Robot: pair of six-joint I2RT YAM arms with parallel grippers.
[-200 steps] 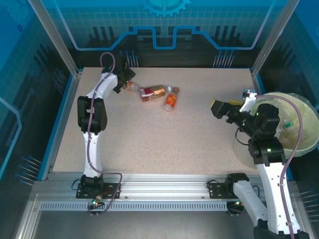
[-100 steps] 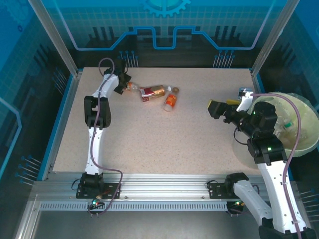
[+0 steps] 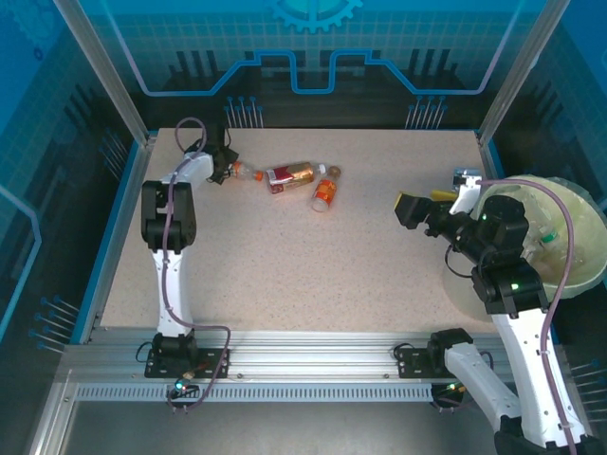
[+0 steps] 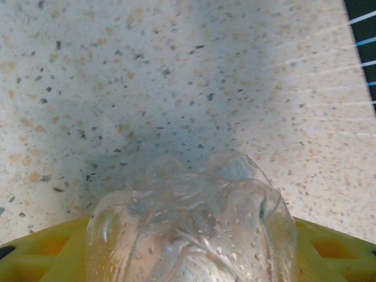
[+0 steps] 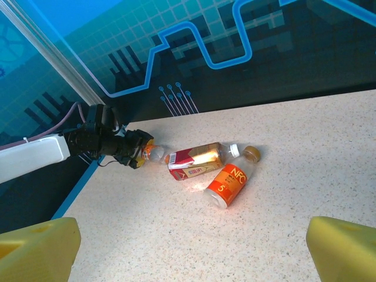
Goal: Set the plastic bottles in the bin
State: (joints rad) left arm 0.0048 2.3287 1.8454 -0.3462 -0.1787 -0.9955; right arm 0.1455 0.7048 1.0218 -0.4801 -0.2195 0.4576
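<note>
On the tabletop [image 3: 285,265], near its far left corner, a clear bottle [image 4: 191,226] is pinched by the left end effector [image 3: 226,169]; the right end effector [image 3: 414,208] is spread.

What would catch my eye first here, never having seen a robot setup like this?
The left gripper is stretched to the far left corner of the table, with a clear bottle between its yellow fingers. Right beside it lie a red-labelled bottle and an orange bottle. At the right edge stands the big bag-lined bin, with the right gripper open in front of it.
</note>
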